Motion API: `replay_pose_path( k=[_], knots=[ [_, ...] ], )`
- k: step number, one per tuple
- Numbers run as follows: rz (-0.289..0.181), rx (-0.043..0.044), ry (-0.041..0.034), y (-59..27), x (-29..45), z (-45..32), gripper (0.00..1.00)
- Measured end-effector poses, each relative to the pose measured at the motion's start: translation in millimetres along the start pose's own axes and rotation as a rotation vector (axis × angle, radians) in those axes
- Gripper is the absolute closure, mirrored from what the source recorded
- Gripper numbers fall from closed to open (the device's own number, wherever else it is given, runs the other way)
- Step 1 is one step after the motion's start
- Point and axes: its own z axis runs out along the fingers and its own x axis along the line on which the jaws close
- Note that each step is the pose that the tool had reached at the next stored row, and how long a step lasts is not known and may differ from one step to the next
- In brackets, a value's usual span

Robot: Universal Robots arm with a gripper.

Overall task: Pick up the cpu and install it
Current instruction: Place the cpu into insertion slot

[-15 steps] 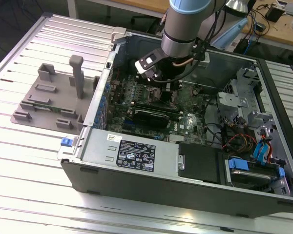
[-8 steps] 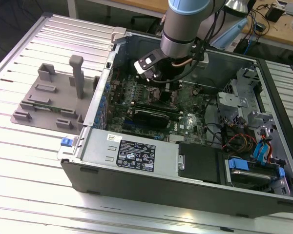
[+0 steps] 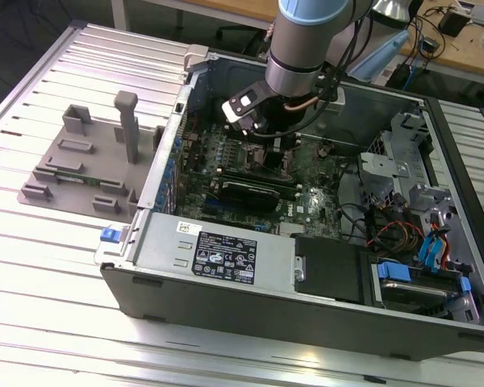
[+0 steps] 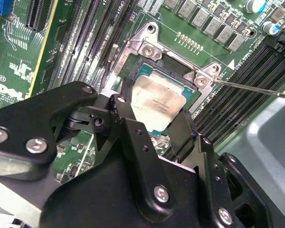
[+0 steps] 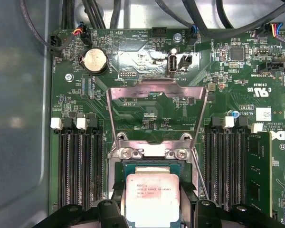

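Over mobo socket (image 5: pixel 147 165): tool (image 5: pixel 153 195) tight on cpu (image 4: pixel 154 102), open retention frame (image 5: pixel 156 90) & RAM slots (image 5: pixel 80 166) alongside.

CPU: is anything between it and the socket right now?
Nothing visible. The load plate is flipped open away from the socket, its lever sits off to one side, and the cpu, held between the gripper's jaws, is right at the socket opening.

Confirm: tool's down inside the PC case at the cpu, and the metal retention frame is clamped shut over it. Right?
No. The retention frame is swung open, clear of the cpu; the first wrist view shows it. The rest stands: the tool is down inside the PC case at the cpu.
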Motion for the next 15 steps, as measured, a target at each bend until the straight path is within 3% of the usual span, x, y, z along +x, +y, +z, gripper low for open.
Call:
replay_pose_path(
  k=[15],
  knots=[
    [0.000, 0.0000, -0.0001, -0.1, -0.2, 1.4, 0.46]
  ],
)
